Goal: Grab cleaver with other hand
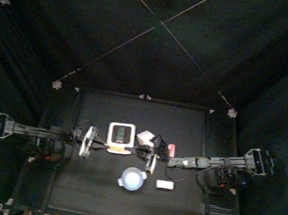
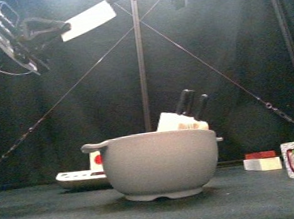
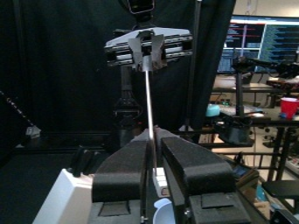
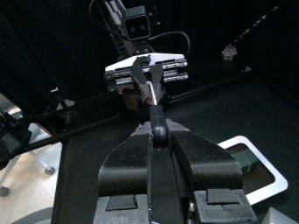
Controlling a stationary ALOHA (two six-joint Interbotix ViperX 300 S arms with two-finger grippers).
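- The black table (image 1: 79, 201) is the biggest thing. Seen from above, one arm comes in from 9 o'clock and one from 3 o'clock.
- A grey bowl (image 2: 164, 165) sits on the table, near the front, low under the arms. It has no part in this job.
- The cleaver (image 2: 88, 21) is up in the air, high over the table, between the two arms. It does not touch the table.
- Its long side runs from 9 o'clock to 3 o'clock in the view from above. I think the flat blade points to the left arm and the dark handle points to the right arm.
- The right fingers (image 4: 146, 138) are narrow and hold the cleaver by its handle.
- The left fingers (image 3: 142, 150) have the thin edge of the blade running right between them. I cannot tell if they are squeezing it.
- Both arms are right at the cleaver, one at each end. The left arm is the one that must take it.
- I think the next step is for the left fingers to pinch tight; then the right fingers can let go.
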